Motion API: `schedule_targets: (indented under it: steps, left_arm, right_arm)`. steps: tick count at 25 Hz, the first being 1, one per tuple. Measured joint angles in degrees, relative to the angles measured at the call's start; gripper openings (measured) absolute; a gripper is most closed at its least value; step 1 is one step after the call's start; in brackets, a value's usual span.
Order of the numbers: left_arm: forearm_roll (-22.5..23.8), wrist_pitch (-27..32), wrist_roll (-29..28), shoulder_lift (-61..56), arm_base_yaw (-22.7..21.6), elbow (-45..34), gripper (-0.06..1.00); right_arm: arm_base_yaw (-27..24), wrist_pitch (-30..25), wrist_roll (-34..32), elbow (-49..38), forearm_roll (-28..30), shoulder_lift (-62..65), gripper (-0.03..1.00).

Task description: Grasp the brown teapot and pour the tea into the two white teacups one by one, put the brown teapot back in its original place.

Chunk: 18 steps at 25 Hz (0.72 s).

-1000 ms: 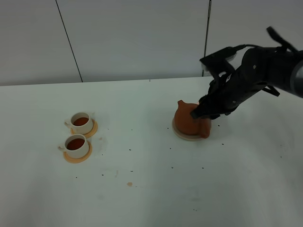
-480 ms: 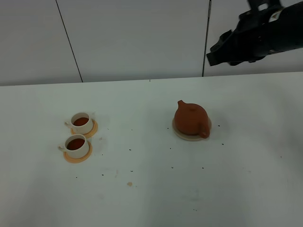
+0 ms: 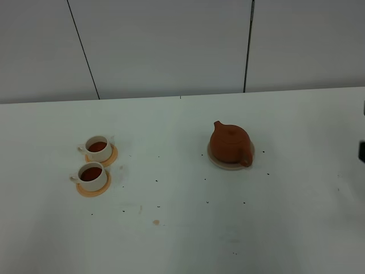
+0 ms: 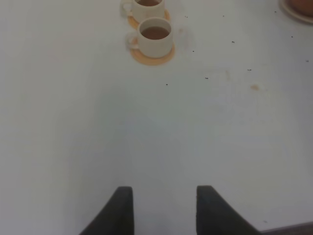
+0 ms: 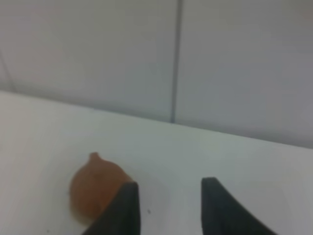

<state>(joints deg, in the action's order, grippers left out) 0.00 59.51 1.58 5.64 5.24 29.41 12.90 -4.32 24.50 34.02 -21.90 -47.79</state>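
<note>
The brown teapot (image 3: 230,144) stands upright on its round beige coaster, the original place (image 3: 226,165), right of the table's middle. Both white teacups (image 3: 97,147) (image 3: 92,174) sit on orange saucers at the left, each holding dark tea. In the right wrist view, my right gripper (image 5: 168,205) is open and holds nothing; it hangs well away from the blurred teapot (image 5: 97,188). My left gripper (image 4: 164,210) is open over bare table, far from the nearer teacup (image 4: 155,37) and the second teacup (image 4: 146,4). In the exterior high view only a dark sliver of the right arm (image 3: 361,150) shows.
Small dark specks and a brownish spot (image 3: 156,222) dot the white table (image 3: 182,228). A grey panelled wall (image 3: 171,45) rises behind the table's far edge.
My right gripper has left the teapot's handle, risen and drawn off to the right, almost out of the exterior high view. The teapot stays on its coaster.
</note>
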Motion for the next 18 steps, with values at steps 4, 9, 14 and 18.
schedule_targets:
  steps: [4, 9, 14, 18]
  left_arm:
    - [0.0, 0.0, 0.0, 0.0, 0.0, 0.0, 0.37]
    - [0.0, 0.0, 0.0, 0.0, 0.0, 0.0, 0.37]
    - [0.0, 0.0, 0.0, 0.0, 0.0, 0.0, 0.37]
    - [0.0, 0.0, 0.0, 0.0, 0.0, 0.0, 0.37]
  right_arm:
    - [-0.4, 3.3, -1.7, -13.2, -2.4, 15.2, 0.23]
    - [-3.9, 0.2, -2.0, -16.8, -2.2, 24.6, 0.17]
    - [-15.6, -12.6, -5.5, -13.5, 0.5, 25.3, 0.16]
    - [-24.6, -27.1, -9.4, -5.7, 6.0, 25.5, 0.16]
